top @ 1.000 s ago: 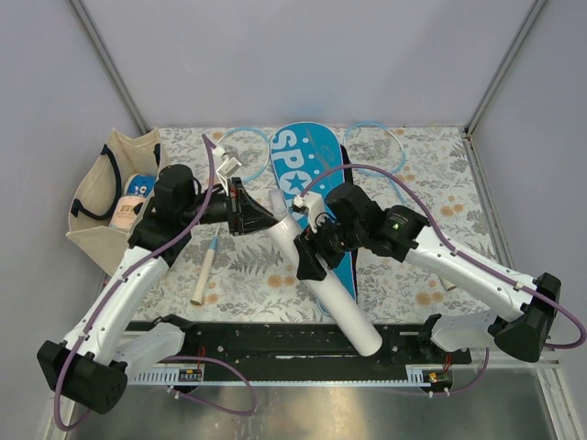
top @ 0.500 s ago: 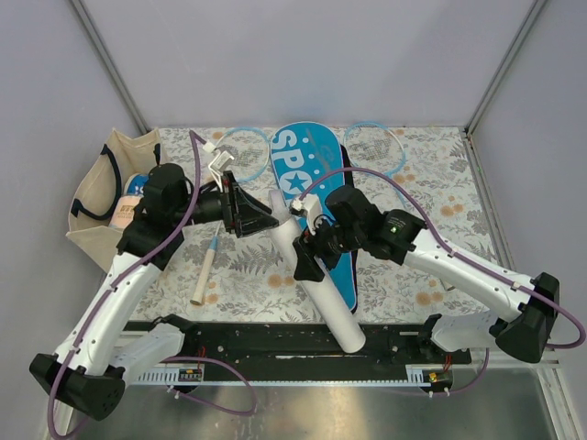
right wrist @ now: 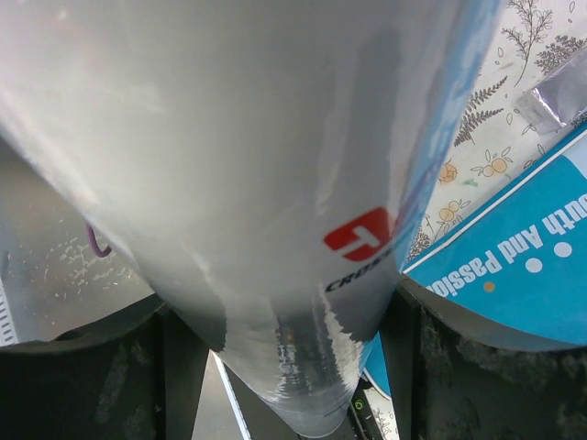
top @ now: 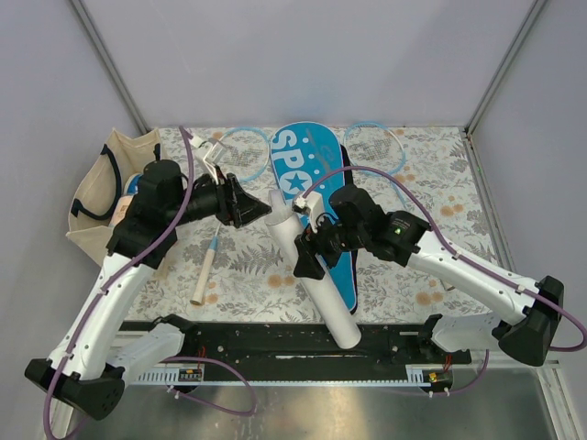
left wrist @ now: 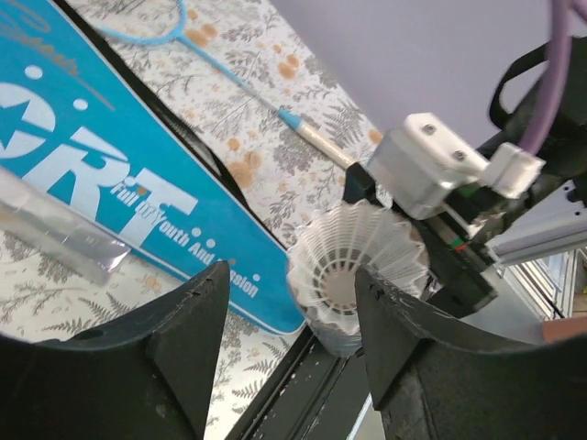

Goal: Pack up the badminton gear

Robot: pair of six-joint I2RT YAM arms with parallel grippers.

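The right gripper (top: 307,252) clamps the long white tube (top: 321,291), the left gripper (top: 260,212) hangs released before the small white shuttlecock (left wrist: 353,261) at its mouth, while two light-blue-framed rackets (top: 374,148) and the blue racket-shaped cover (top: 307,151) lie unpacked on the table.

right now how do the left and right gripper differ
The left gripper is open and holds nothing; the right gripper is clamped on the tube. The left points at the tube's upper end, where a shuttlecock sits in the mouth; the right grips the tube nearer its middle. Both have black fingers and face the same tube.
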